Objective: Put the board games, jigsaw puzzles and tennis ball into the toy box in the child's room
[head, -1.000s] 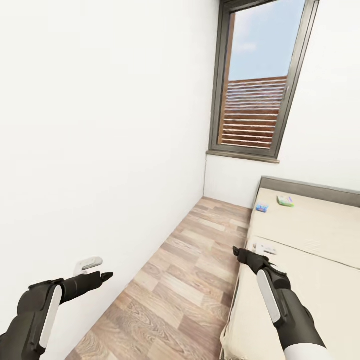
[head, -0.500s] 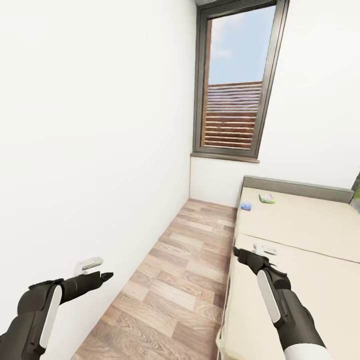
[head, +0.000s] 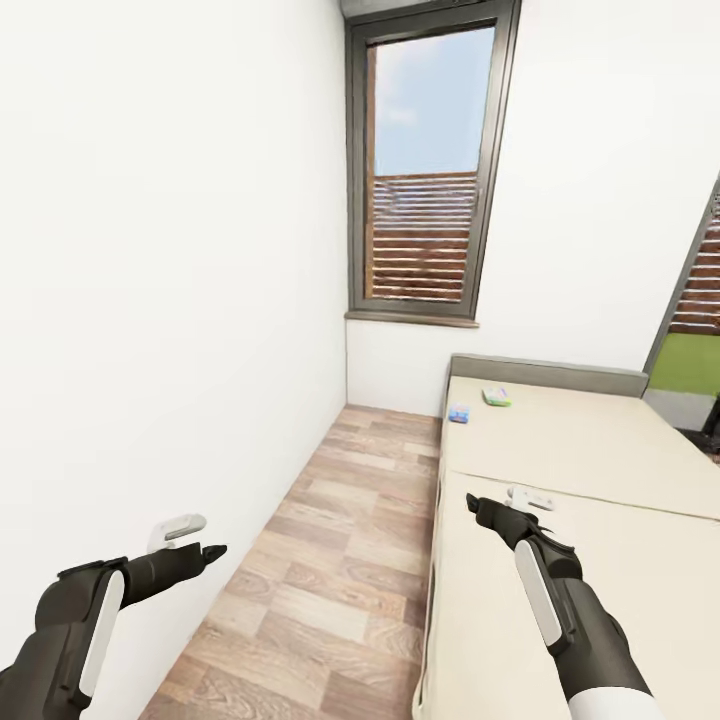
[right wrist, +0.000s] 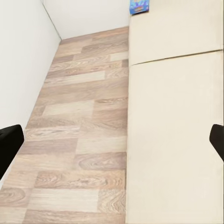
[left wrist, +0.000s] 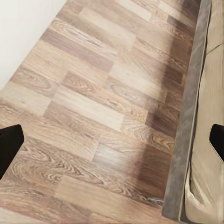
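Two board games lie at the far end of the bed [head: 600, 450]: a blue one [head: 459, 412] near the mattress edge and a pale green one [head: 496, 396] beside the grey headboard. The blue box also appears in the right wrist view [right wrist: 139, 6]. My left gripper [head: 208, 551] hangs open over the wood floor by the white wall, its fingers wide apart [left wrist: 112, 142]. My right gripper [head: 472, 502] is open over the near mattress edge, well short of the games [right wrist: 112, 142]. The table, toy box, jigsaw puzzles and tennis ball are out of view.
A strip of plank floor [head: 350, 520] runs between the white left wall and the bed's grey frame [left wrist: 184, 140]. A tall dark-framed window [head: 425, 170] stands at the far end. A second window [head: 695, 300] edges in at the right.
The whole picture has shifted left, so the camera has turned right: more of the bed and a second window now show. Both arms hold the same pose.
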